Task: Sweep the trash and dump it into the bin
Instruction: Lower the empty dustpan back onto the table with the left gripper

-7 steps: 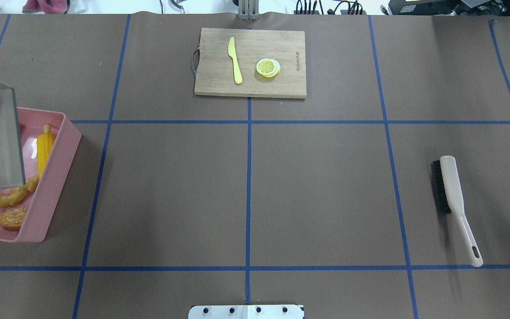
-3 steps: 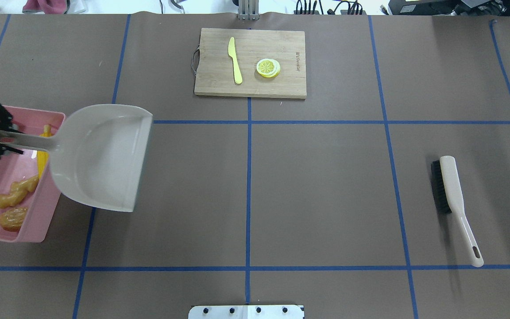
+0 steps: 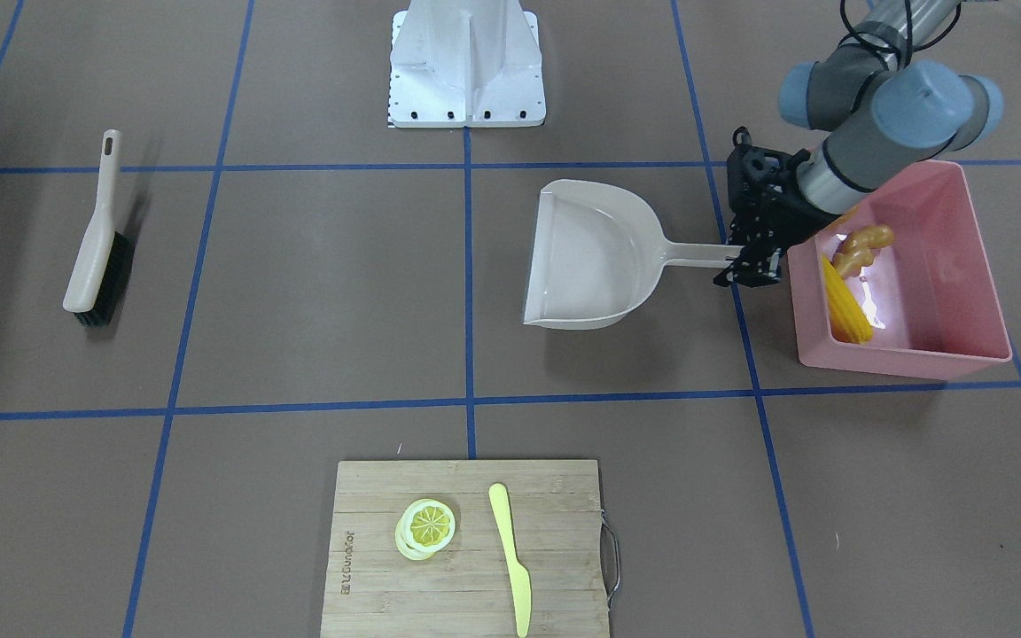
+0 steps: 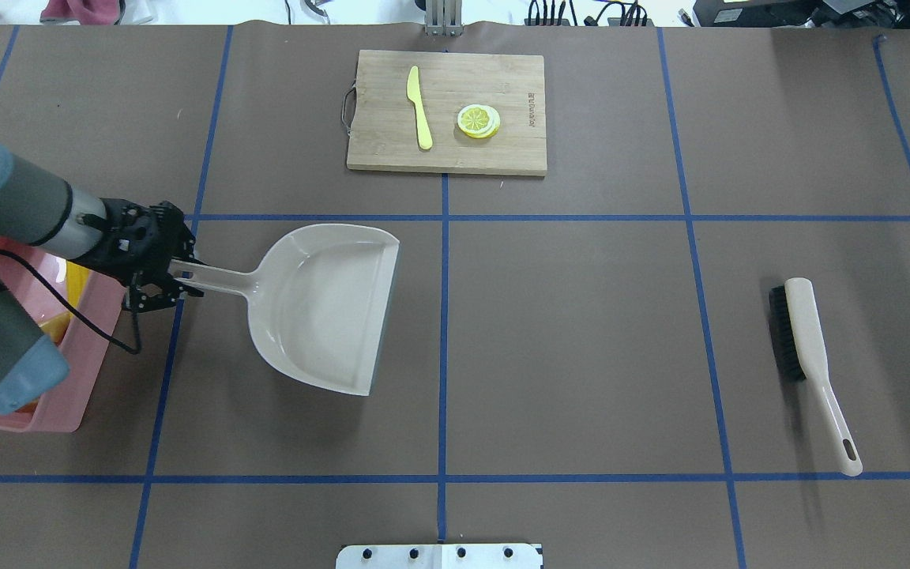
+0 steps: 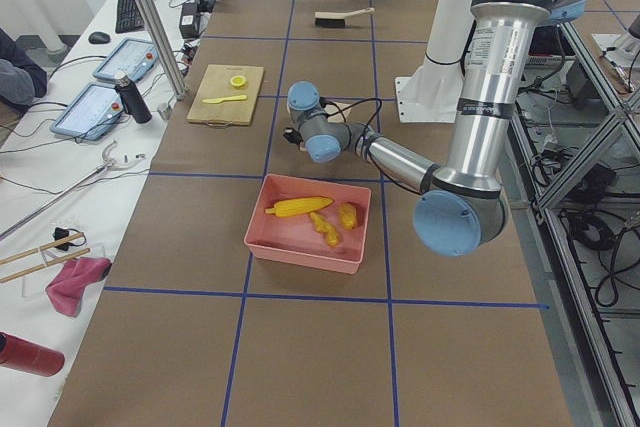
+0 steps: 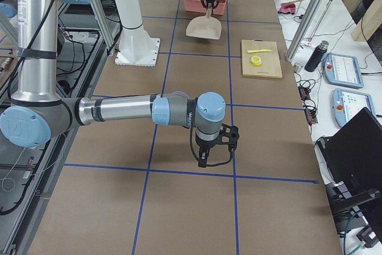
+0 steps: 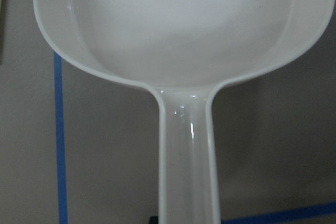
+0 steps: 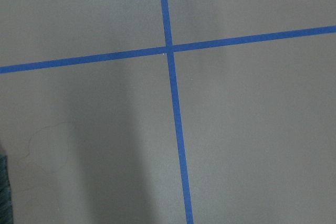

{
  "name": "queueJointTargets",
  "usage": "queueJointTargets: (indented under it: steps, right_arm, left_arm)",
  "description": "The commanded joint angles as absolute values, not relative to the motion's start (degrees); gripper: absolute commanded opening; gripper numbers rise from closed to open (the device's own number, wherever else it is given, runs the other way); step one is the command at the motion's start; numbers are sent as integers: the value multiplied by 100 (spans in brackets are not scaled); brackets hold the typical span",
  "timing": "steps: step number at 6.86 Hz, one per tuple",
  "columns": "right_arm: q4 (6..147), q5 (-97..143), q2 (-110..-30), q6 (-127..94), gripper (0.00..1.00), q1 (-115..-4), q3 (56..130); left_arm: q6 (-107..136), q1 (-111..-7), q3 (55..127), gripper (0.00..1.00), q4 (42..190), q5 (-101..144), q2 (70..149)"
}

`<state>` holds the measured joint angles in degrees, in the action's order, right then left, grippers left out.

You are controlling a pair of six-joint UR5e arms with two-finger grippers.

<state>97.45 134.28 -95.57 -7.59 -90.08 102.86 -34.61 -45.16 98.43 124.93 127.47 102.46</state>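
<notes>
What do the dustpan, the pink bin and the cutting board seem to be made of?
The dustpan looks like smooth beige plastic; its pan shows glossy highlights. The bin is likely moulded pink plastic, with bright glare on its inner floor. The cutting board seems wood or bamboo, matte, with strips.

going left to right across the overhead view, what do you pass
bin → left gripper → dustpan → knife → lemon → brush
</notes>
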Motion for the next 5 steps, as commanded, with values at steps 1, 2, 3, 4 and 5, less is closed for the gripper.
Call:
queueJointTargets:
  steps: [1,2,3,4,5]
  right_arm:
    - [9730,13421,-9527,-791,100,-8974,10205]
    - [9390,13447,-9336,-808,100,-8956,9882]
    - [9291,13439,-9317,-809,100,-8956,9792]
    - [9290,13438,-9316,-800,100,-8956,9782]
    - [9290,13447,-9334,-809,100,-8965,9800]
  left_arm:
    - [-2797,-4141,9677,0,12533,12683,10564]
    - [-2725,-4131,9712,0,12533,12639,10564]
    - [-2246,-4122,9755,0,12533,12299,10538]
    - [-1876,-4122,9782,0,12525,12226,10538]
    - [-1855,-4122,9791,0,12524,12156,10521]
